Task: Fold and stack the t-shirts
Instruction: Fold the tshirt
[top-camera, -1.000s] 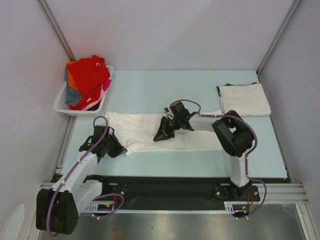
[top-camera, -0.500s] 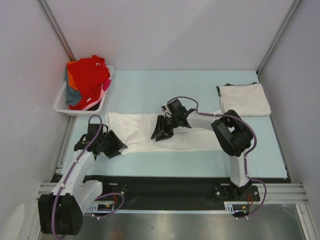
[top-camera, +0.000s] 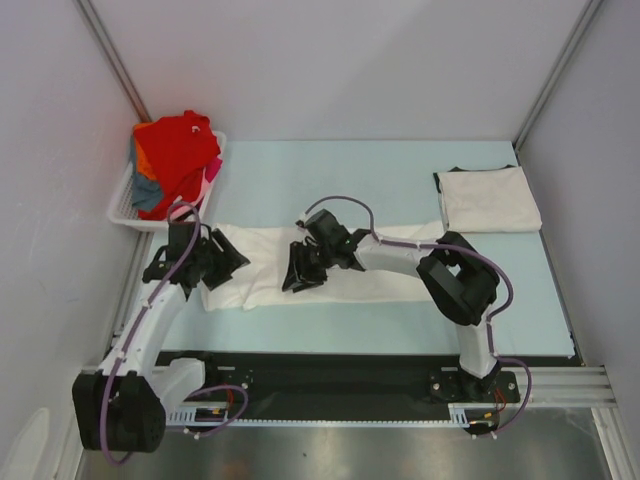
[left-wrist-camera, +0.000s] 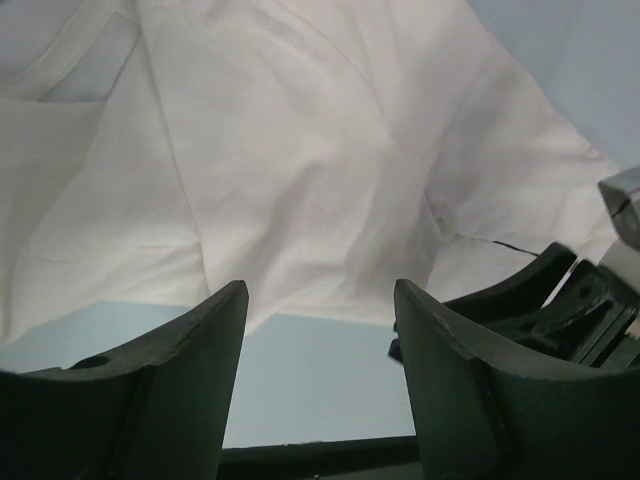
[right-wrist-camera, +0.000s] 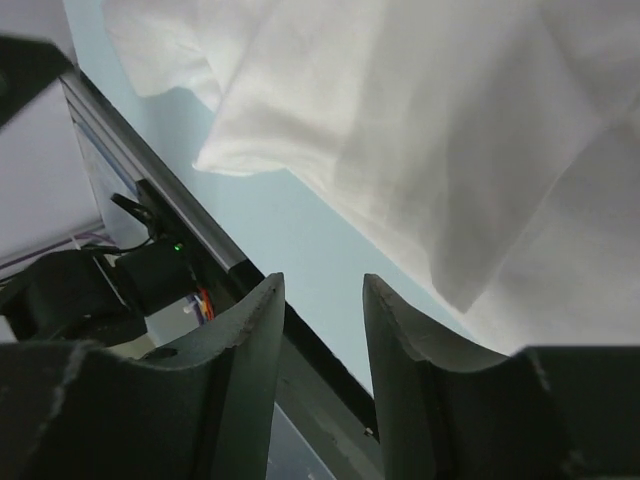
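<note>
A long off-white t-shirt (top-camera: 263, 266) lies half folded across the light blue mat. My left gripper (top-camera: 228, 262) hovers over its left end. In the left wrist view, the left gripper (left-wrist-camera: 320, 290) stands open with only mat between its fingers, and the shirt's cloth (left-wrist-camera: 300, 150) lies just beyond. My right gripper (top-camera: 297, 277) hangs over the shirt's middle. The right gripper (right-wrist-camera: 322, 282) is open too, empty, with the shirt's edge (right-wrist-camera: 430, 130) beside it. A folded white t-shirt (top-camera: 488, 198) lies at the back right.
A white slatted basket (top-camera: 124, 214) at the back left holds a heap of t-shirts, red (top-camera: 178, 150) on top with orange and blue-grey under it. Grey walls close in the mat (top-camera: 330, 180) on three sides. A black rail runs along the near edge.
Both grippers have opened and let go of the off-white shirt. The left gripper moved up and away from me, the right one moved left. The shirt's left end shifted left.
</note>
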